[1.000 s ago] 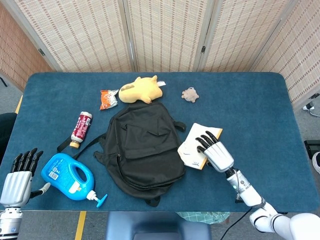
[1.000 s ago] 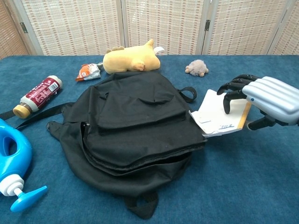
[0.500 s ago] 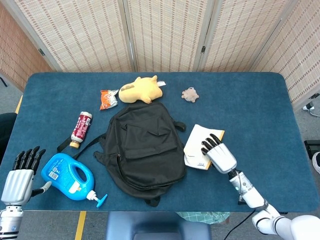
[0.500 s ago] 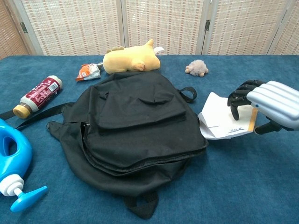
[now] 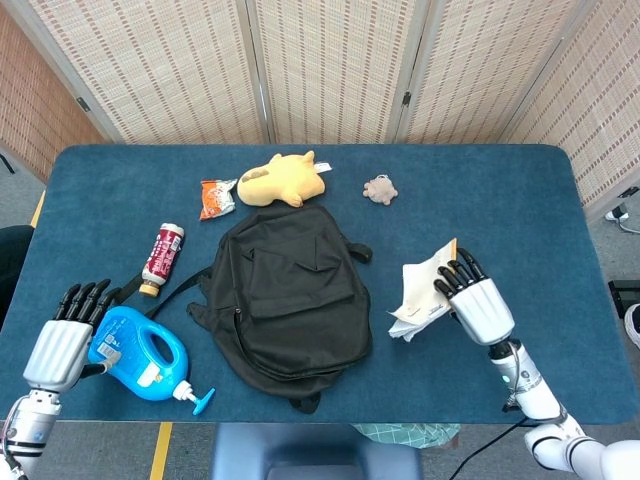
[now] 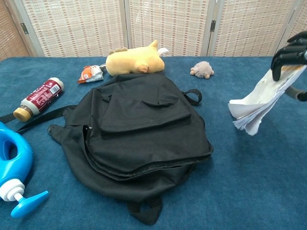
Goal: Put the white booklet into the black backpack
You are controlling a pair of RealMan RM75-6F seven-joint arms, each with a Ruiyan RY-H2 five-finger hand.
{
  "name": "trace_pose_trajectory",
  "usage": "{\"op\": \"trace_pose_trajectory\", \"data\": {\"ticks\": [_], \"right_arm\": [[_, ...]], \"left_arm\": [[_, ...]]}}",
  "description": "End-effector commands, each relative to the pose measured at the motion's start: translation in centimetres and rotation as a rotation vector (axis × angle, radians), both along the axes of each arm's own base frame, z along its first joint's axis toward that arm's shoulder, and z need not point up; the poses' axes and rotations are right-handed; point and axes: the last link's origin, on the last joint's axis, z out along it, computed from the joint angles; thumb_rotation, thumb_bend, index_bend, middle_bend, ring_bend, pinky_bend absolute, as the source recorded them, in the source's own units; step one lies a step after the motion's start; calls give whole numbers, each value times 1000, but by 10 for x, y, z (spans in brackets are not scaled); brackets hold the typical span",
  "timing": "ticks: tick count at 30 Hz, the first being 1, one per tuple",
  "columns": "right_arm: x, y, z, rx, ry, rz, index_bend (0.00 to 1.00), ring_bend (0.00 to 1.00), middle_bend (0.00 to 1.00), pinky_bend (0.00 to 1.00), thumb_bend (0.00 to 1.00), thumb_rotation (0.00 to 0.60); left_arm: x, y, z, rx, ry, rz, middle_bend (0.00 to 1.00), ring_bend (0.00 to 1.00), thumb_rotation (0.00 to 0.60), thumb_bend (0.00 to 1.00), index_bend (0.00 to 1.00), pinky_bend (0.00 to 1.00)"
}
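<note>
The white paper booklet [image 5: 422, 293] hangs above the blue table [image 5: 520, 210], gripped by the right hand [image 5: 478, 303], just right of the flat black fabric backpack [image 5: 290, 295]. The left hand [image 5: 62, 340], fingers spread, hovers by a blue plastic detergent jug [image 5: 138, 355].

Bright, even light from overhead across both views. Soft, faint shadows only, tucked under the black backpack [image 5: 290, 295]. No glare. Sharp focus throughout, no visible blur or edge distortion.

Head view looks steeply down over the whole tabletop [image 5: 520, 200]; chest view sits low and near, facing the screens, sharing the backpack [image 6: 139, 129]
</note>
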Motion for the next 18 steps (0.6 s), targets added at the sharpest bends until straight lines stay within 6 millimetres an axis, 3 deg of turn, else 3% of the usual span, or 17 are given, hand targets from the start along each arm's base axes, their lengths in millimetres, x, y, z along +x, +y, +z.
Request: {"op": "trace_pose_trajectory", "data": {"ticks": [1,9,18], "right_arm": [[8,-2,27,-96,-22,57,873,354,456,205,460,600],[28,-7,60,-203,-51,122,900,372,480,218,461,600],[40,-9,77,-233,-55,133,905,381,486,227,462,600]], "left_arm": [[13,14,-3,-81,-12,-56,62,30,600,225,136,0],[46,43,-24,-298,-32,-154,62,33,600,225,163,0],[93,62,-62,-484,2,-280,62,37,600,221,173,0]]}}
